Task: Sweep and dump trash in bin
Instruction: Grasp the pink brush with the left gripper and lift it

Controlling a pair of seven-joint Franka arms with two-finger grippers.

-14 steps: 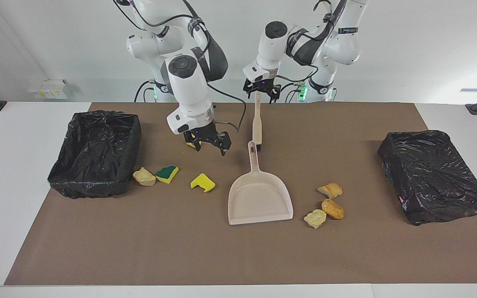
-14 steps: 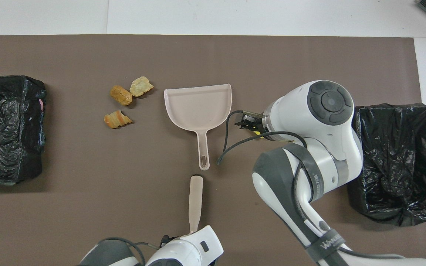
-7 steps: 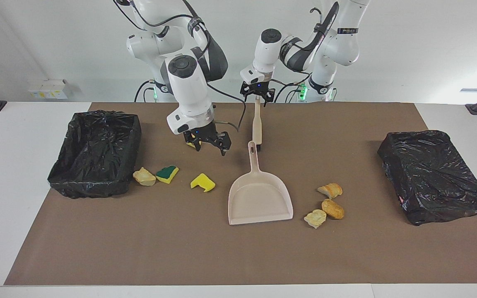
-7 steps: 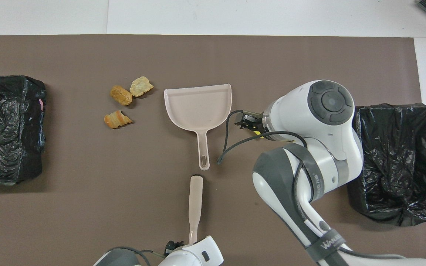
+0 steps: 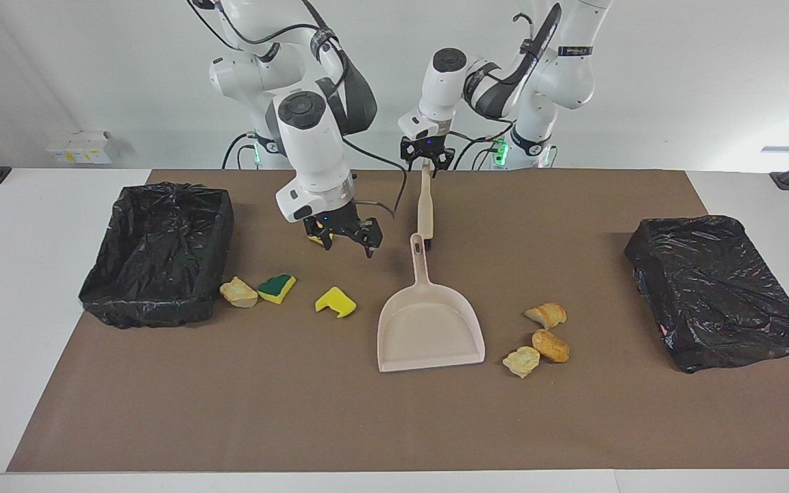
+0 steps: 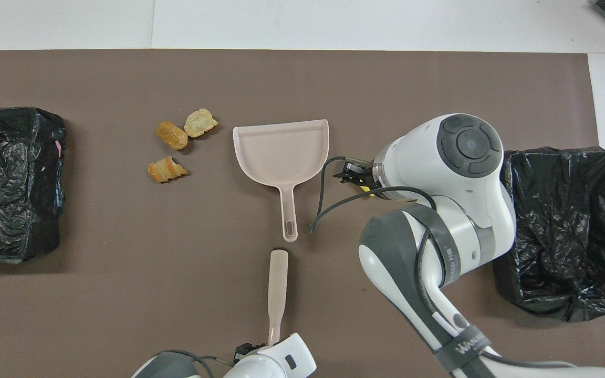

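The beige brush (image 5: 425, 205) lies on the brown mat, nearer to the robots than the beige dustpan (image 5: 429, 329). My left gripper (image 5: 426, 163) is open, its fingers either side of the brush handle's end; touching cannot be told. My right gripper (image 5: 348, 245) is open and empty, over a yellow sponge piece (image 5: 314, 239). A bread chunk (image 5: 238, 292), a green-topped sponge (image 5: 277, 287) and a yellow sponge (image 5: 335, 302) lie beside the open bin (image 5: 158, 253). Three bread chunks (image 5: 546, 335) lie beside the dustpan toward the left arm's end. In the overhead view, the brush (image 6: 277, 283) and dustpan (image 6: 281, 152) show, and the right arm hides the sponges.
A second box wrapped in a black bag (image 5: 716, 291) stands at the left arm's end of the mat. The brown mat (image 5: 298, 411) is bare along the edge farthest from the robots. White table shows around the mat.
My left gripper has come down, and it still sits centred over the brush handle's end. The right arm and the trash have not moved.
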